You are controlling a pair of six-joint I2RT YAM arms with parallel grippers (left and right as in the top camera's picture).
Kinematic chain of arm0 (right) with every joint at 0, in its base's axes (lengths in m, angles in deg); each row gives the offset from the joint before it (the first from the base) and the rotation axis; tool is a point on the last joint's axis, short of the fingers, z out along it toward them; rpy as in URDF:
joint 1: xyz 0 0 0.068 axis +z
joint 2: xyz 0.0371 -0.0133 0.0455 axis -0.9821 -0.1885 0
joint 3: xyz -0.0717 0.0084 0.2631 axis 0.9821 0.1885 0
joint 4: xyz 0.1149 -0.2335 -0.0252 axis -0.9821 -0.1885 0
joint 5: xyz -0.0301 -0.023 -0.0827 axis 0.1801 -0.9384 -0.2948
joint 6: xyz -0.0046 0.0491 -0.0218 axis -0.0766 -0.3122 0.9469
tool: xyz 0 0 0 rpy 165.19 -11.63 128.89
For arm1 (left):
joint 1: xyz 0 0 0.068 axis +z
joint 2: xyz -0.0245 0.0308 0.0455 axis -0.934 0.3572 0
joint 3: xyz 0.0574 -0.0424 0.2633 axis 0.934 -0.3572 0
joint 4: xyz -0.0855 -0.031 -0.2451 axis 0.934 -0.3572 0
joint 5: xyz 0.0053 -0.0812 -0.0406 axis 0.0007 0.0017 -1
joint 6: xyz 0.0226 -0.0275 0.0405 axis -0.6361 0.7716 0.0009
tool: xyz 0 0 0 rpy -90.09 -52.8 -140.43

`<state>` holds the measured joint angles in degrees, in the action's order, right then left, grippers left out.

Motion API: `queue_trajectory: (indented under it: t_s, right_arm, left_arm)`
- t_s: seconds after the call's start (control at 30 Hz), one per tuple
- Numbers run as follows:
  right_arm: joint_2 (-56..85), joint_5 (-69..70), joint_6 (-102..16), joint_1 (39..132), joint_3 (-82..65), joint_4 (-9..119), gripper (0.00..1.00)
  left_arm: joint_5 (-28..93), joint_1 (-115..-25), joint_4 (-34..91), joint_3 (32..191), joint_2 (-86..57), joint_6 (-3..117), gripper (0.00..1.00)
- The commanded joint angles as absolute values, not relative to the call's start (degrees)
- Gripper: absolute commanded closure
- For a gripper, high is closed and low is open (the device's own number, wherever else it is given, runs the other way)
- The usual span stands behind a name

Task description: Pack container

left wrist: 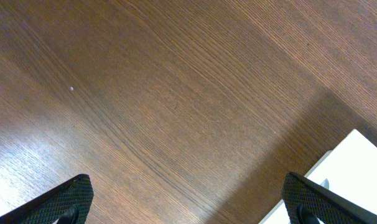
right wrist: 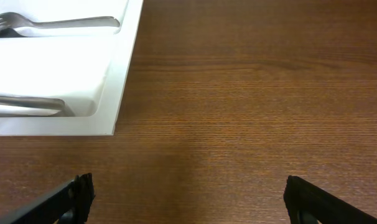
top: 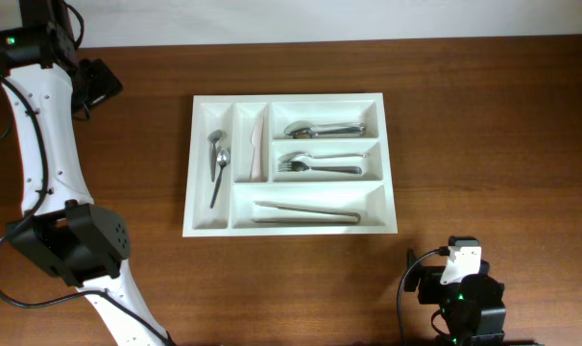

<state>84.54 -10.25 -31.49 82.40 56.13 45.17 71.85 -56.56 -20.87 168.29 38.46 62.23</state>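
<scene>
The container [top: 289, 231], a large white tray, lies in the middle of the wooden table. Its two narrow compartments hold two spoons [top: 217, 163] and a knife [top: 255, 146]. The wide ones hold spoons [top: 325, 128], forks [top: 318, 165] and a long pale utensil [top: 305, 213]. My left gripper [left wrist: 188, 196] hangs open over bare wood left of the tray, whose corner [left wrist: 356, 162] shows by the right finger [left wrist: 313, 199]. My right gripper [right wrist: 188, 193] is open and empty over bare wood, near the container's front right corner [right wrist: 117, 93]; a fork handle [right wrist: 64, 23] shows inside.
The left arm [top: 41, 144] rises along the table's left side, its wrist [top: 97, 82] at the far left. The right arm [top: 459, 293] sits folded at the front right edge. A white wall runs behind the table's back edge.
</scene>
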Motion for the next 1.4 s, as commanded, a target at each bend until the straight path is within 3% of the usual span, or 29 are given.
queue_trajectory:
  t_s: [0.0,0.6,0.87,1.37]
  right_arm:
    - [85.1,-11.6,-30.9,82.8,56.4,44.1,0.01]
    - [85.1,-12.5,-30.9,82.9,56.4,44.6,0.01]
    - [85.1,-12.9,-30.9,82.9,57.0,54.4,0.01]
    - [85.1,-12.9,-26.6,82.9,57.2,55.0,0.01]
  left_arm:
    - [72.3,-56.5,-20.7,169.1,37.9,62.6,0.01]
    - [72.3,-56.5,-20.7,169.1,37.9,62.6,0.01]
    - [72.3,-56.5,-20.7,169.1,37.9,62.6,0.01]
    - [72.3,-56.5,-20.7,169.1,37.9,62.6,0.01]
